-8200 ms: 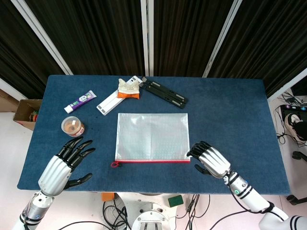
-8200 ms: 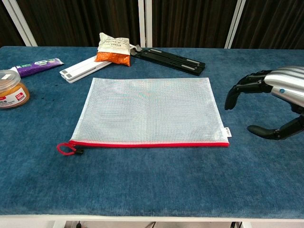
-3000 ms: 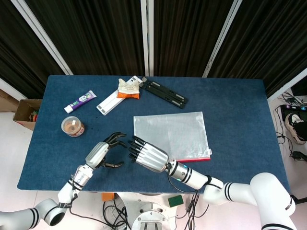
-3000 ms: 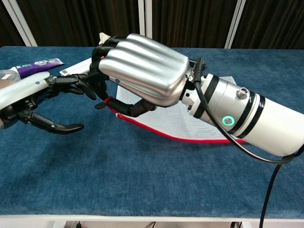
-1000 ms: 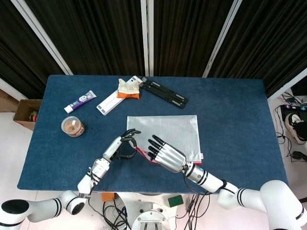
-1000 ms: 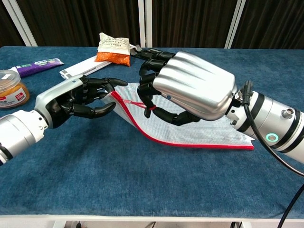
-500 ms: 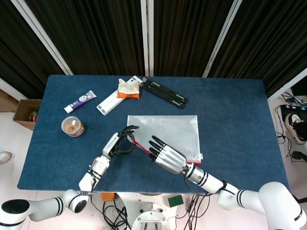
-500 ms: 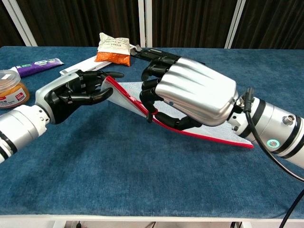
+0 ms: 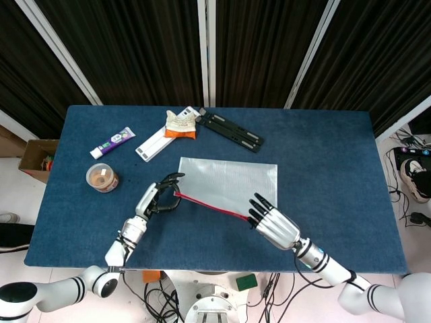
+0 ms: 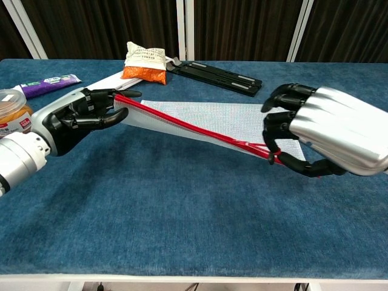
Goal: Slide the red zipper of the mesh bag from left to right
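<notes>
The clear mesh bag (image 9: 229, 180) lies mid-table with its red zipper edge (image 10: 194, 130) lifted and stretched taut between both hands. My left hand (image 10: 82, 115) pinches the bag's near left corner (image 9: 176, 195), raised off the cloth. Near the right end of the red edge, my right hand (image 10: 321, 138) grips the red zipper pull (image 10: 270, 154) in curled fingers. In the head view the left hand (image 9: 156, 196) sits at the bag's left and the right hand (image 9: 273, 225) at its lower right.
An orange-and-white snack packet (image 9: 180, 124), a white flat box (image 9: 156, 142) and a black bar (image 9: 232, 131) lie at the back. A purple tube (image 9: 112, 142) and a small orange jar (image 9: 102, 178) sit at the left. Blue cloth covers the table (image 9: 337, 168).
My right hand has slid right along the red edge with the zipper pull, from near the left hand to the bag's right end. The left hand keeps the lifted corner.
</notes>
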`<act>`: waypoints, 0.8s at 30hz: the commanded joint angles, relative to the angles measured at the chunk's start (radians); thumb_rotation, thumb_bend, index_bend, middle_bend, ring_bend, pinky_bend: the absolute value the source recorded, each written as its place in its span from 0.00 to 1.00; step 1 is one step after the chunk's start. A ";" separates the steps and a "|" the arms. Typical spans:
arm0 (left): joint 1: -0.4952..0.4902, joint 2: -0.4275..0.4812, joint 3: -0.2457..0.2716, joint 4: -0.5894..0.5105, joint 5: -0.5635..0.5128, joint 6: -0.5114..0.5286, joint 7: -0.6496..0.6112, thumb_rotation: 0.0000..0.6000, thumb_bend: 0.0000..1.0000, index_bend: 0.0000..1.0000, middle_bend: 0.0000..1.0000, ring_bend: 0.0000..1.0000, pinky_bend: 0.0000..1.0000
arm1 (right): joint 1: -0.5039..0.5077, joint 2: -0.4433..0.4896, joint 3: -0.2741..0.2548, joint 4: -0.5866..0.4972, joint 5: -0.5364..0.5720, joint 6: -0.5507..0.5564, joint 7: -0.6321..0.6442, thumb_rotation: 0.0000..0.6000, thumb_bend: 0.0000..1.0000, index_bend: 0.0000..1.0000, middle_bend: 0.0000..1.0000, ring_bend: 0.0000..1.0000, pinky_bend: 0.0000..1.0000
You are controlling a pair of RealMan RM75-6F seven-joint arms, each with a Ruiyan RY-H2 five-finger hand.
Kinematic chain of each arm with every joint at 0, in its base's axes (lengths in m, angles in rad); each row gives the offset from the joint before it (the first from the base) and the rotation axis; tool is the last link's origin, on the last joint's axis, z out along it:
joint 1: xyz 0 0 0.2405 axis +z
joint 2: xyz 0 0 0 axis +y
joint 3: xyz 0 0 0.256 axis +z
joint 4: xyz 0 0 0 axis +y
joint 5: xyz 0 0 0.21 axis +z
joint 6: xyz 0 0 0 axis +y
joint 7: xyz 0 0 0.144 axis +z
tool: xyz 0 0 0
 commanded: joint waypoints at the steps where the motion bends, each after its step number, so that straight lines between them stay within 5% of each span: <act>1: 0.003 0.001 -0.002 0.004 -0.002 0.002 0.012 1.00 0.50 0.58 0.17 0.05 0.14 | -0.053 0.043 -0.018 0.009 0.022 0.032 0.014 1.00 0.65 0.94 0.50 0.23 0.22; 15: 0.013 0.008 -0.010 -0.002 -0.013 -0.001 0.049 1.00 0.50 0.58 0.17 0.05 0.14 | -0.170 0.084 -0.019 0.098 0.061 0.075 0.104 1.00 0.64 0.89 0.48 0.21 0.22; 18: 0.012 0.010 -0.005 -0.001 -0.004 0.007 0.095 1.00 0.50 0.57 0.17 0.05 0.14 | -0.171 0.094 -0.015 0.080 0.066 0.053 0.108 1.00 0.52 0.71 0.40 0.19 0.19; 19: 0.012 0.012 0.000 0.002 0.002 0.010 0.127 1.00 0.50 0.54 0.17 0.05 0.14 | -0.172 0.100 -0.011 0.067 0.070 0.047 0.106 1.00 0.42 0.56 0.34 0.17 0.17; 22: 0.010 0.035 0.029 -0.001 0.023 0.011 0.326 1.00 0.40 0.33 0.13 0.05 0.14 | -0.179 0.133 0.002 -0.004 0.100 0.020 0.099 1.00 0.21 0.19 0.21 0.08 0.11; 24: 0.014 0.065 0.044 -0.042 0.025 0.014 0.498 1.00 0.31 0.22 0.10 0.05 0.14 | -0.183 0.165 0.014 -0.071 0.131 -0.004 0.104 1.00 0.14 0.04 0.15 0.03 0.08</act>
